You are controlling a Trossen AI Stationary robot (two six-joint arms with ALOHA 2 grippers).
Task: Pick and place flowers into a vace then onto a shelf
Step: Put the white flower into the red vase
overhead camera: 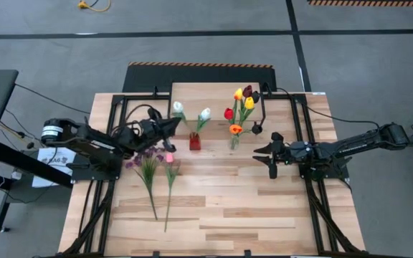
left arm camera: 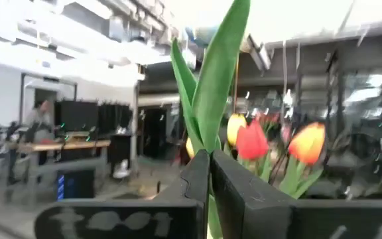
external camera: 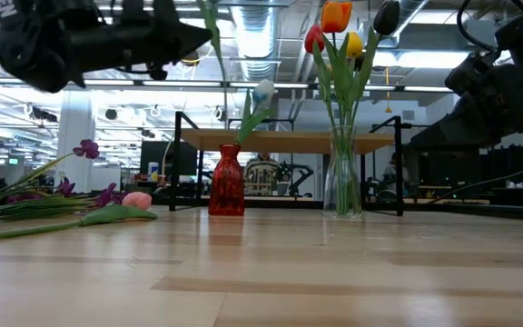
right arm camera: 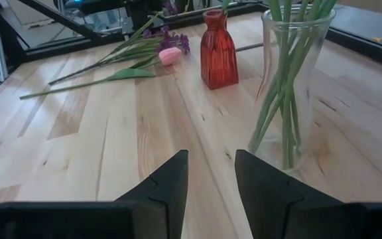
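My left gripper (overhead camera: 172, 126) hangs above the table just left of the red vase (overhead camera: 194, 142), shut on a white tulip (overhead camera: 178, 107). In the low view it (external camera: 202, 38) is high above the tabletop. A second white tulip (overhead camera: 205, 113) stands in the red vase (external camera: 227, 180). A clear glass vase (external camera: 342, 177) holds red, orange, yellow and maroon tulips (overhead camera: 242, 100). Purple sprigs (overhead camera: 148, 159) and a pink tulip (overhead camera: 169, 157) lie flat on the table. My right gripper (overhead camera: 272, 153) is open, right of the clear vase (right arm camera: 290, 79), touching nothing. The shelf (overhead camera: 214, 92) stands behind the vases. My left gripper pinches the white tulip between its two fingers on the green stem and leaf (left arm camera: 207, 143), below the bloom. The leaf rises out from between the fingertips (left arm camera: 197, 172). The flower is lifted clear of the table; where its lower stem ends I cannot tell.
Black frame rails (overhead camera: 117, 136) run along both sides of the plank table. Bare wood (overhead camera: 228, 208) fills the near half of the table. A person stands in the room far behind the table (left arm camera: 42, 113).
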